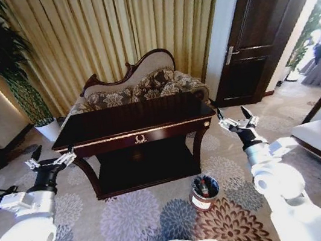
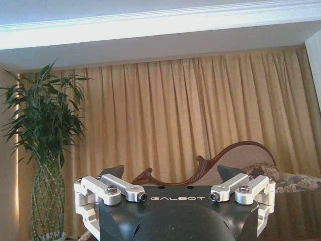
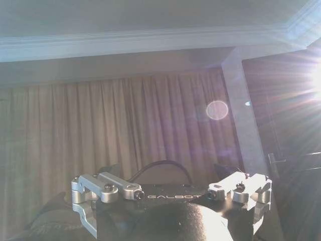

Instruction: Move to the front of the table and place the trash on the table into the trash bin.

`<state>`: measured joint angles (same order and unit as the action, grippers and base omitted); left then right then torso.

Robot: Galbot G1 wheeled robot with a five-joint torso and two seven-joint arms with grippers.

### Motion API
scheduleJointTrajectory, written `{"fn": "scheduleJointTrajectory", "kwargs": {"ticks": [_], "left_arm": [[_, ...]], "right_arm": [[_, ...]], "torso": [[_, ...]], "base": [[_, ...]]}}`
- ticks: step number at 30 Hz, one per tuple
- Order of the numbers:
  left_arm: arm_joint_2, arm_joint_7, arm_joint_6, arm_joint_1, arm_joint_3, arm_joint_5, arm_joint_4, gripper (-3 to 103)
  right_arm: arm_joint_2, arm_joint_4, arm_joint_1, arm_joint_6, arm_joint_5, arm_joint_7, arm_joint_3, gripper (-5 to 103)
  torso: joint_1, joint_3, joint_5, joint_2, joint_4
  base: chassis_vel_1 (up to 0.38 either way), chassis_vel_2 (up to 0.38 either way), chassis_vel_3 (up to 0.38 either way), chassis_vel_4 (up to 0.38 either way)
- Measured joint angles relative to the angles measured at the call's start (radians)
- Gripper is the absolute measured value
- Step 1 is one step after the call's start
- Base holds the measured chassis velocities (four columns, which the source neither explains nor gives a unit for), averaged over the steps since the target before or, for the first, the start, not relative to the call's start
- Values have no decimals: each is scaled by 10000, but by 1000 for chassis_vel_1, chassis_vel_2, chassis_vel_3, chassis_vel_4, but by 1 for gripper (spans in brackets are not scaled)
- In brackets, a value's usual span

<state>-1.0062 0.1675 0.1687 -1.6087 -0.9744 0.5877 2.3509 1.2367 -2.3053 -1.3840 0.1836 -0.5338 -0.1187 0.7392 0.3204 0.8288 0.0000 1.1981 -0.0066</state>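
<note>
Trash bin [image 1: 204, 192] nearest, on the carpet just before the counter [image 1: 133, 120], off its right front leg; a red-capped bottle shows inside. Bottle judged light, slick, crushable: best taken across the body. Counter top looks bare. Left claw [image 1: 49, 159] wide open, empty, beside the counter's left end. Right claw [image 1: 238, 121] likewise spread, empty, beside the right end.

Glossy dark wooden table [image 1: 130, 120] with gold trim, patterned carpet [image 1: 134, 222], my left gripper [image 2: 170, 173] of brushed metal and matt black plastic
</note>
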Motion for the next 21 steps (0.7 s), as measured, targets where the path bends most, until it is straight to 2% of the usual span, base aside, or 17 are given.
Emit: {"fn": "scheduleJointTrajectory", "kwargs": {"ticks": [10,21], "left_arm": [[32,-32,-16,21,-17,31,-62,100],[52,-73,-24,60,9,31,-152,100]], "right_arm": [[82,106,-160,-87,33,0,81,100],[107,473,-206,-322,61,0,200,100]], "torso": [[4,2,0,-2,0],[1,1,1,0,0]], "base": [[127,-120,-121,124],[182,-172,-185,180]]}}
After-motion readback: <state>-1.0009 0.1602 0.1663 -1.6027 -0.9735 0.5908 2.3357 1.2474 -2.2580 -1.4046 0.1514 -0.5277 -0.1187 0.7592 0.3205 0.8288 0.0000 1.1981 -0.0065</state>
